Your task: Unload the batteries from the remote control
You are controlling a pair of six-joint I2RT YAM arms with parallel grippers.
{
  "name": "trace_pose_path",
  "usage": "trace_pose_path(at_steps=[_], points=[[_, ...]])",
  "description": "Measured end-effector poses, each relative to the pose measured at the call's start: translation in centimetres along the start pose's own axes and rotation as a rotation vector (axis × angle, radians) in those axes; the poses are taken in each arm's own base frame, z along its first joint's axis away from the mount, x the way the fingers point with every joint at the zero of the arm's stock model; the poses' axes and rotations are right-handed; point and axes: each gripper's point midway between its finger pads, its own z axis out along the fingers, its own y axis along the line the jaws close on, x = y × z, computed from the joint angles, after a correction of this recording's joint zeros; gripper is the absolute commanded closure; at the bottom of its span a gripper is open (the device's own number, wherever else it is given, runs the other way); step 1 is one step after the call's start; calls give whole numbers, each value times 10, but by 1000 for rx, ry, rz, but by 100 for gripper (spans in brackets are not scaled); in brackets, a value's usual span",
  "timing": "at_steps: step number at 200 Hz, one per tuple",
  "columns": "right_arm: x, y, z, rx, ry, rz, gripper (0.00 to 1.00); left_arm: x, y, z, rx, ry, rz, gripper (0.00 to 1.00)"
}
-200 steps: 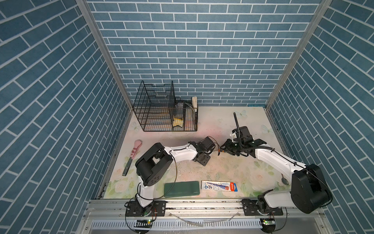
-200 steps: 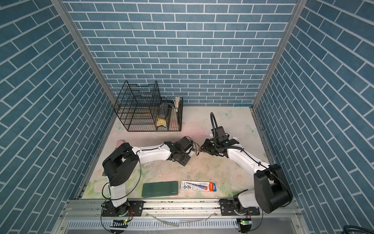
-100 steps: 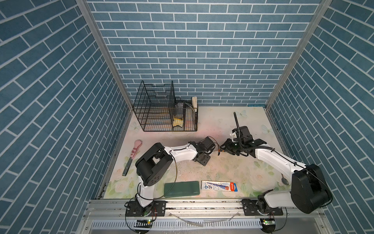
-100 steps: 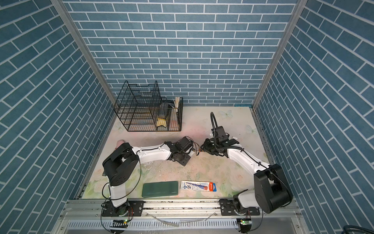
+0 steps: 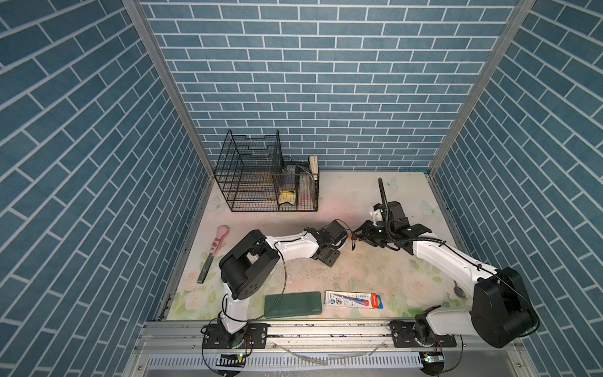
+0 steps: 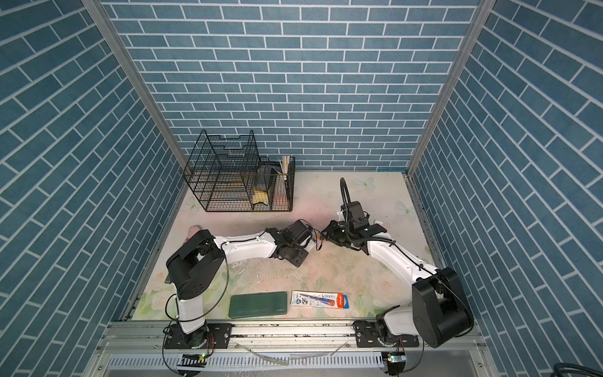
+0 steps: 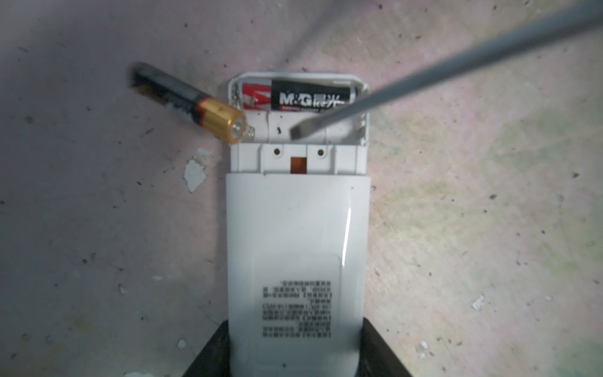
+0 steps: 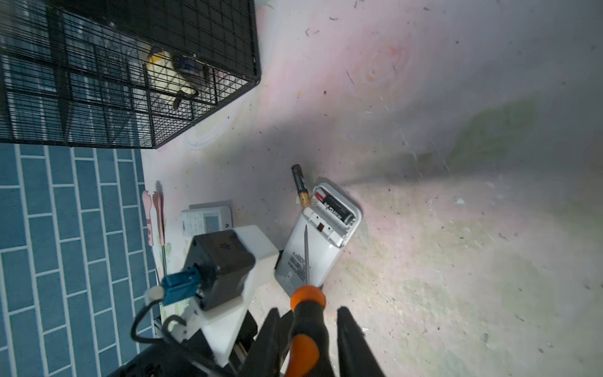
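The floral bench [image 5: 375, 274] fills the floor of a blue-tiled booth. A black wire rack [image 5: 254, 182] stands at its far left corner. Two white-and-black arms reach in from the near rail and meet at mid-bench, the left arm [image 5: 293, 248] from the left and the right arm [image 5: 437, 258] from the right.

Along the near edge lies a dark green case [image 5: 293, 305]. Just right of it, not touching, is a flat packet [image 5: 354, 299] with a red end. A pink-handled knife [image 5: 213, 253] lies near the left wall, well apart from everything else.

The white remote control [image 7: 293, 228] lies back-up in the middle of the bench, between the two claws. The left claw [image 7: 295, 359] is clamped on it, with one black finger against each long side of the labelled end. The end away from that claw is uncovered and shows the battery compartment.

The right claw [image 8: 310, 342] grips the black-and-orange handle of a screwdriver [image 8: 308, 303]. Its grey shaft slants down over the remote, with the flat tip at the empty bay. Whether the tip touches the plastic cannot be told.

A black-and-red battery [image 7: 313, 98] sits crosswise in the bay at the very end of the remote. A gold-ended battery [image 7: 195, 104] lies aslant outside, just beside the compartment's corner. Its gold end is at the remote's edge and its black body is over the bench.
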Motion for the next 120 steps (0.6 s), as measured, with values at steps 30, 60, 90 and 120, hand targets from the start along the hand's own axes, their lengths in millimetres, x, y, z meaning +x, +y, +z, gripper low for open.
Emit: trace_pose_path(at_steps=[30, 60, 90, 120], points=[[-3, 4, -1, -12, -11, -7, 100, -2, 0, 1, 2, -7, 2, 68], [-4, 4, -1, -11, -13, -7, 100, -2, -1, 1, 1, -8, 3, 64], [-6, 2, -2, -6, -21, -2, 100, -1, 0, 1, -1, -6, 3, 42], [-11, 2, -8, -9, -44, -1, 100, -2, -1, 0, -5, -7, 4, 27]])
